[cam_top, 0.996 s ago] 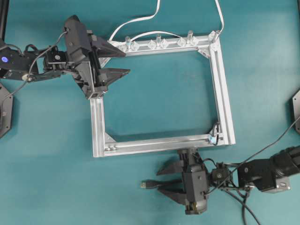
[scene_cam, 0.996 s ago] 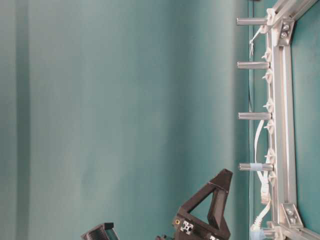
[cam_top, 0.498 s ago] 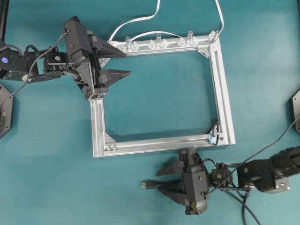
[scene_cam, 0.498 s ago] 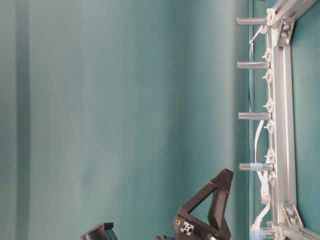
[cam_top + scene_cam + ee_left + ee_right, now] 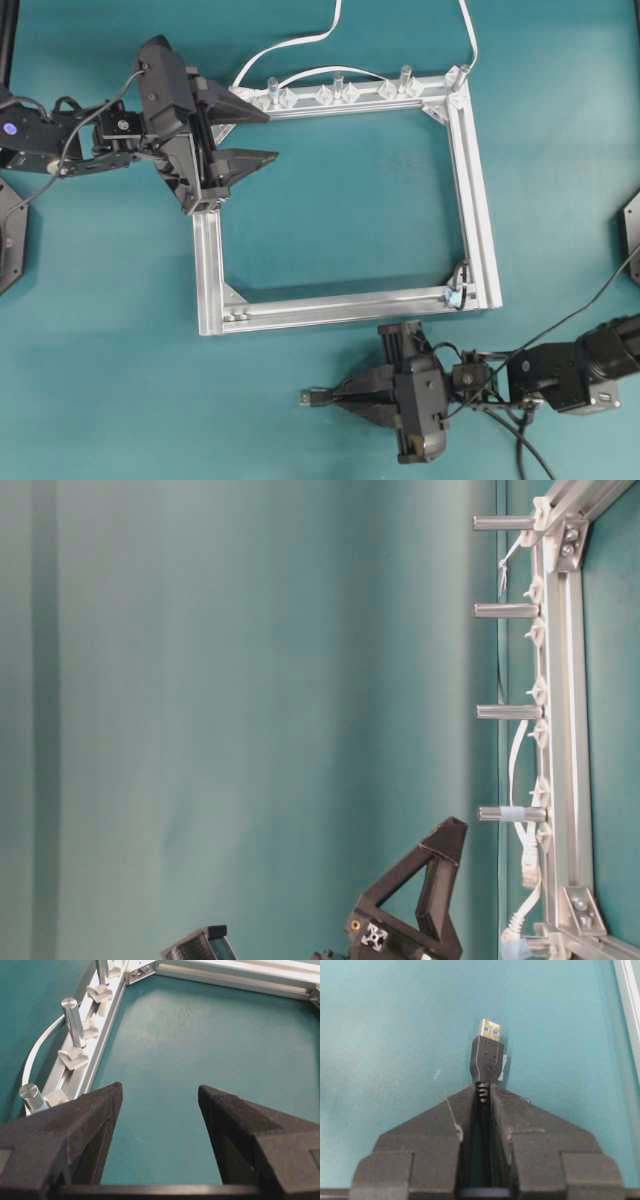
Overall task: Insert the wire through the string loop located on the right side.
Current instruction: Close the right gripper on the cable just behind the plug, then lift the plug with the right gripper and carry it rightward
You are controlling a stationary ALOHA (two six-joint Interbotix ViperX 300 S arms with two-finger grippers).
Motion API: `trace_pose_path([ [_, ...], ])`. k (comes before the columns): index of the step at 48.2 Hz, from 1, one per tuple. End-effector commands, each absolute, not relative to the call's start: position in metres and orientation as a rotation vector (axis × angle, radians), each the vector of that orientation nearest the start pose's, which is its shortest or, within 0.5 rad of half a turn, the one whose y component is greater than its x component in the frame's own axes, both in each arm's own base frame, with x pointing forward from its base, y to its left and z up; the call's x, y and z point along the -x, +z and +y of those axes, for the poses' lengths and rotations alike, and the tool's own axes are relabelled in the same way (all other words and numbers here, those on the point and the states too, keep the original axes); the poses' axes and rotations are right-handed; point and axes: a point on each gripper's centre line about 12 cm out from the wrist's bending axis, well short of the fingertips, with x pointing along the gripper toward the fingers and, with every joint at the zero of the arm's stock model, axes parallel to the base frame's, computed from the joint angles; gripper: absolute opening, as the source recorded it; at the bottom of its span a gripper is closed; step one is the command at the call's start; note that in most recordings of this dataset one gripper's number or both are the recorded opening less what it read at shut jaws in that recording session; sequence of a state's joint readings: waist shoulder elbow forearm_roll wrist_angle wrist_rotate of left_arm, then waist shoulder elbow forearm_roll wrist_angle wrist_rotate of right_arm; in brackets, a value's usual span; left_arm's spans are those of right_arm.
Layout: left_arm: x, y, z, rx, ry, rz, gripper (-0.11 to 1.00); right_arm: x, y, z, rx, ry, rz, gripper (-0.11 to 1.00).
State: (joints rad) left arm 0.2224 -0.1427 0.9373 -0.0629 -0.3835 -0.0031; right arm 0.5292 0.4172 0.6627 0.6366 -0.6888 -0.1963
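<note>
The wire's dark plug (image 5: 312,397) lies on the teal table in front of the frame, its metal tip pointing left. My right gripper (image 5: 336,397) is shut on the wire just behind the plug. In the right wrist view the plug (image 5: 487,1055) sticks out past the closed fingertips (image 5: 470,1097), its gold tip forward. The string loop (image 5: 459,279) stands at the frame's near right corner, with a pale-blue bit at its base, up and to the right of the right gripper. My left gripper (image 5: 272,136) is open over the frame's far left corner, with nothing between its fingers (image 5: 95,1110).
A square aluminium frame (image 5: 480,200) lies in the middle of the table. Upright metal posts (image 5: 338,82) and clear clips line its far rail. White flat cables (image 5: 300,45) run off from that rail. Thick black arm cables (image 5: 580,310) trail on the right.
My right gripper stood open around the wire behind the plug and has now shut on it. The left arm has not moved.
</note>
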Motion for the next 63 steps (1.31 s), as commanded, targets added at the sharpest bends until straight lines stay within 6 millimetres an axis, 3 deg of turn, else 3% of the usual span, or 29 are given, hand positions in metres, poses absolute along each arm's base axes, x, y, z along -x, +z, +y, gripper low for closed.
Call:
trace_pose_path([
  [1,-0.328,0.18,0.076,0.092,0.25,0.375,0.68,-0.384,0.07,0.17,-0.112,0.063,0.439,0.12],
  [17,-0.327,0.18,0.076,0.092,0.25,0.373,0.68,-0.385,0.074,0.169,-0.112,0.062,0.429,0.12],
  [40,-0.326,0.184,0.075,0.088,0.246,0.374,0.68,-0.392,0.131,0.156,-0.099,0.099,0.408,0.12],
  [63,-0.325,0.184,0.075,0.089,0.247,0.382,0.68,-0.392,0.132,0.156,-0.103,0.104,0.421,0.12],
])
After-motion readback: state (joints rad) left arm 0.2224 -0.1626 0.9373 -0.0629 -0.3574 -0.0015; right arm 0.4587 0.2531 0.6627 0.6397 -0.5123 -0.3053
